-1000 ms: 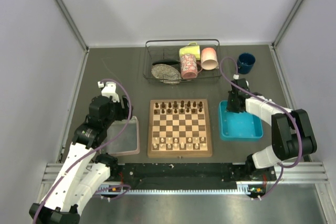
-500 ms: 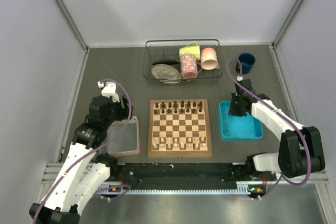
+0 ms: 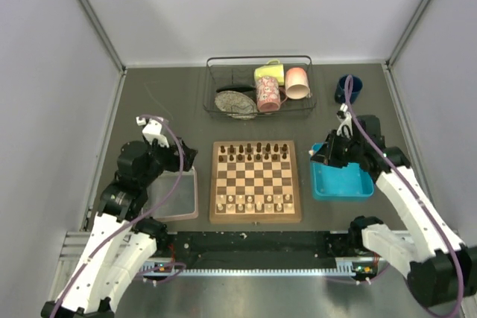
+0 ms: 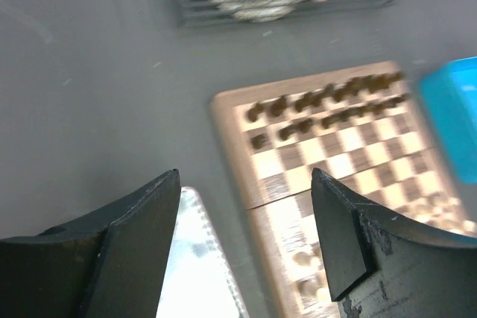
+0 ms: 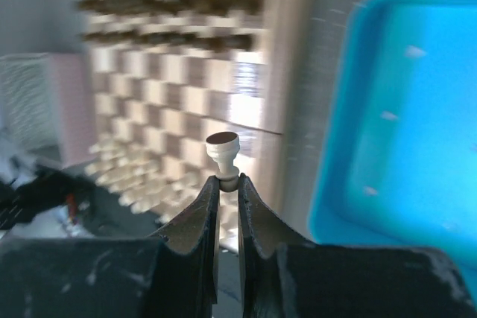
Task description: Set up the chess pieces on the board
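Note:
The board (image 3: 256,182) lies at the table's middle, with dark chess pieces (image 3: 253,150) in its two far rows and pale ones (image 3: 253,200) in its near rows. My right gripper (image 3: 322,153) hangs over the gap between the board's right edge and the blue tray (image 3: 344,182). It is shut on a pale cream chess piece (image 5: 222,150), whose round base points away from the fingers, with the board (image 5: 171,87) blurred behind. My left gripper (image 3: 188,159) stands open and holds nothing, above the far right corner of the clear pinkish tray (image 3: 175,193), left of the board (image 4: 335,161).
A wire basket (image 3: 258,87) with mugs and a speckled plate stands behind the board. A dark blue mug (image 3: 348,88) sits at the back right. In the left wrist view the clear tray (image 4: 197,266) is below the fingers and the blue tray (image 4: 455,117) at the right edge.
My right arm has risen from the blue tray and swung left toward the board, carrying the pale piece. The left arm has shifted a little to the right.

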{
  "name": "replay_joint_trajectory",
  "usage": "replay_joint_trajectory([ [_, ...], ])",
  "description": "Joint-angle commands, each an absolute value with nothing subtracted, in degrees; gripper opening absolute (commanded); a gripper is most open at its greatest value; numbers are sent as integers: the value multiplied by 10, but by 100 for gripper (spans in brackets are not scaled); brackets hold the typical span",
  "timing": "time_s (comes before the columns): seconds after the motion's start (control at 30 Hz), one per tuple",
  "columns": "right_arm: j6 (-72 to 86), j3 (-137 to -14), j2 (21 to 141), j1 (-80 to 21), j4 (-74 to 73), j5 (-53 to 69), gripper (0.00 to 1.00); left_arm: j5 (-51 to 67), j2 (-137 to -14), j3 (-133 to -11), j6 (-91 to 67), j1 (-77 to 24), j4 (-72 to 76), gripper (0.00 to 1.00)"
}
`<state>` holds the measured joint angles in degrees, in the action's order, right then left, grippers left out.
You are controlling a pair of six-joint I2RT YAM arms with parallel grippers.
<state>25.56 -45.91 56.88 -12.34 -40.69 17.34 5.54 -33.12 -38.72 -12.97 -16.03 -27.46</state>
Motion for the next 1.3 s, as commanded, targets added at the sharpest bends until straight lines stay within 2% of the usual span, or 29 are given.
replay_joint_trajectory([
  [0.0,260,-468,493,-153,-317,342,0,211,-302,-392,-187,-163,-160,75],
  [0.13,265,-489,464,-231,-280,420,0,451,-332,-389,-311,-164,-28,74],
  [0.17,264,-496,461,-251,-280,427,0,486,-352,-381,-341,-167,48,74],
  [0.27,272,-522,455,-329,-267,433,0,532,-371,-366,-424,-189,143,74],
  [0.33,280,-535,456,-368,-248,432,0,537,-381,-374,-431,-227,171,74],
  [0.47,284,-565,468,-467,-250,385,0,510,-432,-440,-372,-343,109,73],
  [0.6,286,-583,481,-497,-250,360,0,478,-446,-446,-363,-415,108,73],
  [0.8,292,-579,487,-519,-238,358,0,467,-459,-443,-381,-460,140,70],
  [1.07,300,-578,483,-535,-231,350,0,431,-488,-445,-374,-493,139,59],
  [1.27,302,-575,478,-536,-231,345,0,411,-500,-452,-371,-504,135,59],
])
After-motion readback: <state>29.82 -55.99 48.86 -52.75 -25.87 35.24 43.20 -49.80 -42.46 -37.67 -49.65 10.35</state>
